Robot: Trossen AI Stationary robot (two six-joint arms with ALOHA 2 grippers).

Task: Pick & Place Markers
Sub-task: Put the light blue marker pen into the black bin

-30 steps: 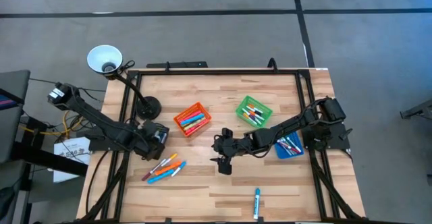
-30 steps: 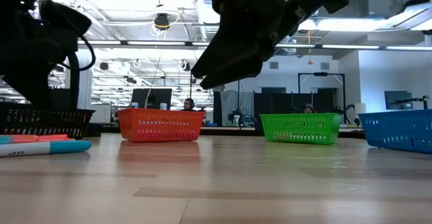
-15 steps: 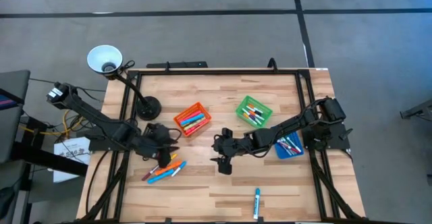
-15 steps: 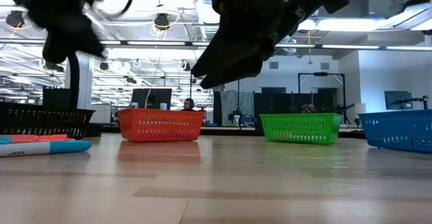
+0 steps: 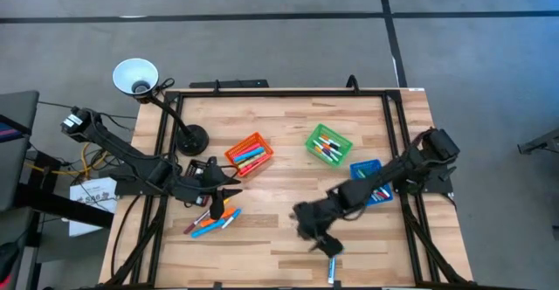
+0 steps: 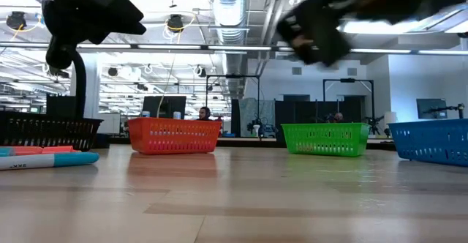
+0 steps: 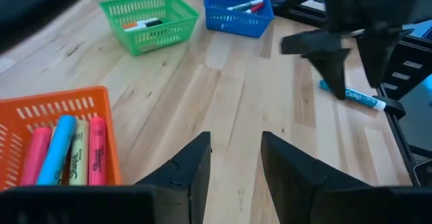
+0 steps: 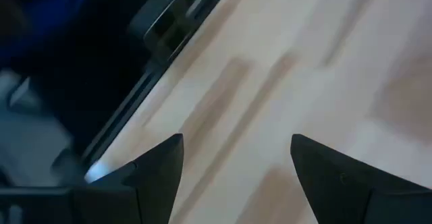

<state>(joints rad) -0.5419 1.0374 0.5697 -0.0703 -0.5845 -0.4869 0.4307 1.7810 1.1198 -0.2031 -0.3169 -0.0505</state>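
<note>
Several markers (image 5: 212, 221) lie in a loose pile on the table's near left; in the low view they show at the left edge (image 6: 44, 158). A lone blue marker (image 5: 332, 267) lies at the near edge, also seen in the left wrist view (image 7: 354, 97). My left gripper (image 5: 229, 188) hovers open and empty above the pile, pointing toward the table's right (image 7: 236, 143). My right gripper (image 5: 321, 242) hangs open and empty above bare table, to the left of and behind the lone blue marker; its wrist view (image 8: 236, 150) is blurred.
An orange bin (image 5: 249, 153) with markers, a green bin (image 5: 328, 143) and a blue bin (image 5: 371, 181) stand across the table's middle. A black bin (image 6: 44, 132) stands behind the pile. A lamp base (image 5: 190, 138) stands far left.
My right gripper has swung from the table's middle toward the near edge and somewhat right, ending to the left of the lone blue marker. My left gripper has risen, tipped up from pointing down to nearly level, and shifted a little toward the right. No marker has moved.
</note>
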